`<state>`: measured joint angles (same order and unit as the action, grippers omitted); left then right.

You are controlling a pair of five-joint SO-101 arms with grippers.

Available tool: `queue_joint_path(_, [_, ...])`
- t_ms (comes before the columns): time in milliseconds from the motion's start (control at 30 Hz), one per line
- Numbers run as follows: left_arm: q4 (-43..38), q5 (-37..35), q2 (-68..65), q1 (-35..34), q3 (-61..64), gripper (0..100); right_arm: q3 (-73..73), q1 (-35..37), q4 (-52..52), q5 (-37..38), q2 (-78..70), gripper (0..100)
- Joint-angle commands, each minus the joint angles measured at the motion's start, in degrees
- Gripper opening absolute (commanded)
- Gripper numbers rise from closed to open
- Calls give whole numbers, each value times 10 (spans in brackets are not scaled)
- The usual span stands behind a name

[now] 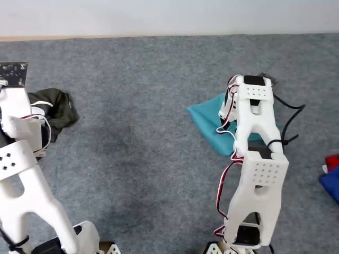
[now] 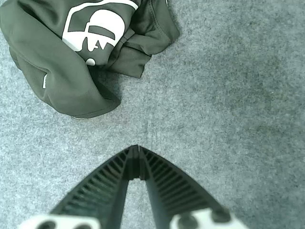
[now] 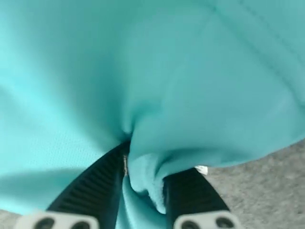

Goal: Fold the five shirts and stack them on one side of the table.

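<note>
**Right arm pinches the teal shirt to fold it**

High view: The teal shirt (image 1: 207, 126) lies on the grey table (image 1: 148, 169), out toward 2 o'clock from the middle. It looks like a lumpy wedge, not a neat square yet. The right arm (image 1: 255, 159) stands over it and covers part of it. The dark green shirt (image 1: 57, 108) sits in a heap at 9 o'clock, just beside the left arm (image 1: 24, 169). A bit of red cloth (image 1: 332, 160) and blue cloth (image 1: 331, 182) peek in at the 4 o'clock edge.

Left wrist view: The left gripper (image 2: 138, 151) has its two fingers pressed together and holds nothing. It hangs over bare table, near the dark green shirt (image 2: 71, 57), which is scrunched up and has a white picture on it.

Right wrist view: The right gripper (image 3: 143, 164) is pinching a fold of the teal shirt (image 3: 190, 86). The cloth is soft and smooth, and it bunches up between the fingers.

To do this step well, I think the arm should carry the pinched edge slowly across, lay it flat on the rest of the shirt, and only then let go. A fast pull could drag the whole shirt.
</note>
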<state>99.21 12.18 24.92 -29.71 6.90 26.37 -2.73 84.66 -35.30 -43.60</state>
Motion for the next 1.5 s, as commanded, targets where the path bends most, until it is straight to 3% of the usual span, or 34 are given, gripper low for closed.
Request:
queue_joint_path(0, [11,6,22,-4,-2,2,-5,-34,30,48,34,9])
queue_joint_path(633, [11,4,23,-3,-4,2,-6,-269,54,380,283,9])
queue_joint_path(1133, [9,3,23,-1,-4,2,-6,-449,-45,545,378,9])
queue_joint_path(1467, [-1,4,22,-1,-3,2,-8,-533,-87,607,377,9])
